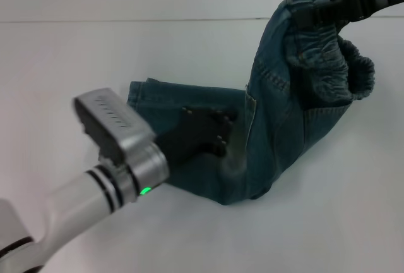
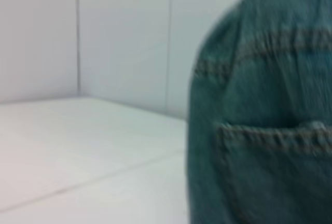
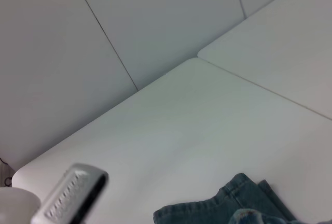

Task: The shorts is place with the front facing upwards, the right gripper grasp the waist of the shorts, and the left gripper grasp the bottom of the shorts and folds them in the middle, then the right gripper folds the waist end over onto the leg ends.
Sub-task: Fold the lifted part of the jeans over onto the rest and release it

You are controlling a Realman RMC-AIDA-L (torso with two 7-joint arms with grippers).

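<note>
Right claw [image 1: 341, 1], clamping the waist [image 1: 328, 64], should carry it level over the leg ends [image 1: 142, 93] while the left claw [image 1: 211, 131], its opening not discernible, pins the shorts [image 1: 278, 127] to the counter [image 1: 63, 52].

The head view looks forward and down from behind the left gripper [image 1: 218, 131], taking in the whole shorts [image 1: 284, 115] on the table [image 1: 76, 52]. The left wrist view sits close against the denim [image 2: 264, 130], facing the wall [image 2: 124, 37]. The right wrist view looks across the table toward the wall, with a little denim at the bottom edge.
</note>
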